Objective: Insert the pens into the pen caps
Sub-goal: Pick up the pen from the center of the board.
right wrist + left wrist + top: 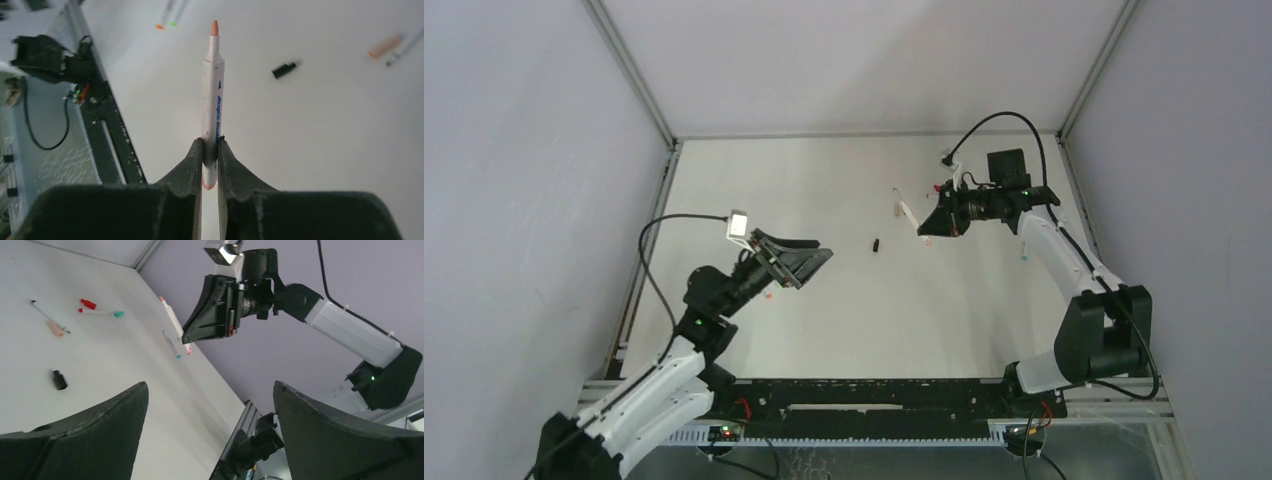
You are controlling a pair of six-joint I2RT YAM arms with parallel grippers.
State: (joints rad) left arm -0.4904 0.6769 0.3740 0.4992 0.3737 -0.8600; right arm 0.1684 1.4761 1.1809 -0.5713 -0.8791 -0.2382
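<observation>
White table (824,180) filling middle, lying matte under soft, even light. Pale grey back wall (854,60) rising behind it; left wall (514,200) and right wall (1184,150) closing in sides. Aluminium posts (629,70) slanting up from far corners, frame strips running along table edges. Metal rail (874,415) running along near edge. Patterned grey sheet (874,462) showing below rail. Faint shadows lying on tabletop.

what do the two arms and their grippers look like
The left arm and right arm have white shells with black joints. The left gripper and right gripper carry broad black wedge-shaped fingers. A black cable loops above each wrist, and a green light glows at the left elbow.
</observation>
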